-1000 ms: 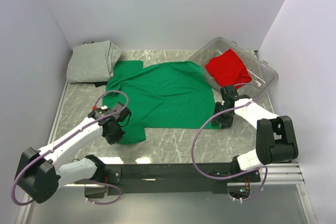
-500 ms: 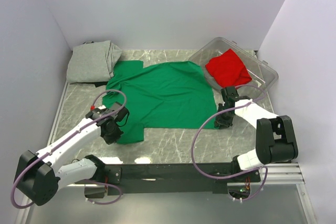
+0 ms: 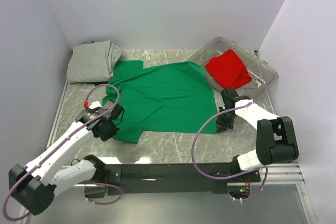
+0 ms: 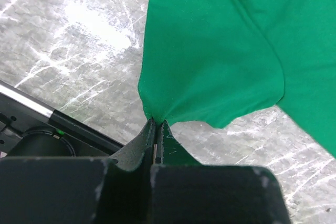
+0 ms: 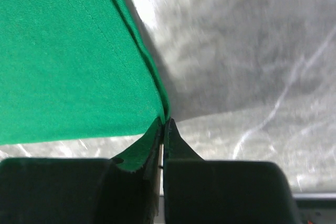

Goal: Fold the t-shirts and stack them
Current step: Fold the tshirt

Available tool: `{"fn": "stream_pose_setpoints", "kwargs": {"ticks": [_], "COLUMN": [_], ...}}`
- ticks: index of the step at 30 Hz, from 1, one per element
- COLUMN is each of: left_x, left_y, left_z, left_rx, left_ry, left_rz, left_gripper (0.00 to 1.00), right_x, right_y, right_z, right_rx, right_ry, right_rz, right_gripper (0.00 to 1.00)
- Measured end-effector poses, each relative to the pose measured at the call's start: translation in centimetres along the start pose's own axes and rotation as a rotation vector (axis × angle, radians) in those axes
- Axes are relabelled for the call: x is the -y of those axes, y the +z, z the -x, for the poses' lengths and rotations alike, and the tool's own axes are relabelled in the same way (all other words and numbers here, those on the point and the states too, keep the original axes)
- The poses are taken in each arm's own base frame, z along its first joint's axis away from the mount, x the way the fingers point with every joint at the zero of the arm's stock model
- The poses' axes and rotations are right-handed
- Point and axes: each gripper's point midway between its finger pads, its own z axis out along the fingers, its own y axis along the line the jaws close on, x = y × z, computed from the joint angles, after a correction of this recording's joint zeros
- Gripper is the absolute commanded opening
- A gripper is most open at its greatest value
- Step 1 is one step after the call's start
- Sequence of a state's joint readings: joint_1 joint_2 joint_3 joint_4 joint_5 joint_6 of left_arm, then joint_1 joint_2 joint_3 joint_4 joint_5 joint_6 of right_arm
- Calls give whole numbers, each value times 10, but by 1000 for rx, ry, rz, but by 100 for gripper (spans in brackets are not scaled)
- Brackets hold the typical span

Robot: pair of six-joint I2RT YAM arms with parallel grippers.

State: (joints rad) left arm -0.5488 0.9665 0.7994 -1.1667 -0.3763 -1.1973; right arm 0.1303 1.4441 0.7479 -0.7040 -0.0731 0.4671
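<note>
Shown with both arms stretched forward and low; clamped tight at left pincer (image 4: 156, 124) on green t-shirt (image 3: 163, 95) edge, at right pincer (image 5: 164, 121) on opposite corner.

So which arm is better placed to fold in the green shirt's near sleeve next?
Left. The left gripper is shut on the corner of the near sleeve of the green shirt; the right gripper pinches the hem corner at the other end, beside the bin.
</note>
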Motion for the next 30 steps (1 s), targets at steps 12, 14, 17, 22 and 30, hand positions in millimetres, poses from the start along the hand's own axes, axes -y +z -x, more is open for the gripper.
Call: {"fn": "stream_pose_setpoints", "kwargs": {"ticks": [12,14,17,22,30], "left_x": [-26,-26,-25,-25,-21], "left_y": [-17,-22,-30,-36,-38], "left_z": [-3,-3,-3,-8,-7], "left_rx": [1,-1,-4,-32,-43], "left_ry": [0,-4,-16,-14,14], "left_rz": [2,-14,-60,-92,-80], "left_gripper": [0,0,0,0,0], "right_x": [-1,-3,-7,-14,-6], "right_y": [-22,-24,-26,-29,-35], "right_z": [-36,-42,-53,-69,-78], "right_rx": [-79,-93,-111,-126,-122], "right_ry": [-27,-38,-57,-85,-54], "right_rz": [-11,-17,-25,-32,-55], "right_gripper": [0,0,0,0,0]}}
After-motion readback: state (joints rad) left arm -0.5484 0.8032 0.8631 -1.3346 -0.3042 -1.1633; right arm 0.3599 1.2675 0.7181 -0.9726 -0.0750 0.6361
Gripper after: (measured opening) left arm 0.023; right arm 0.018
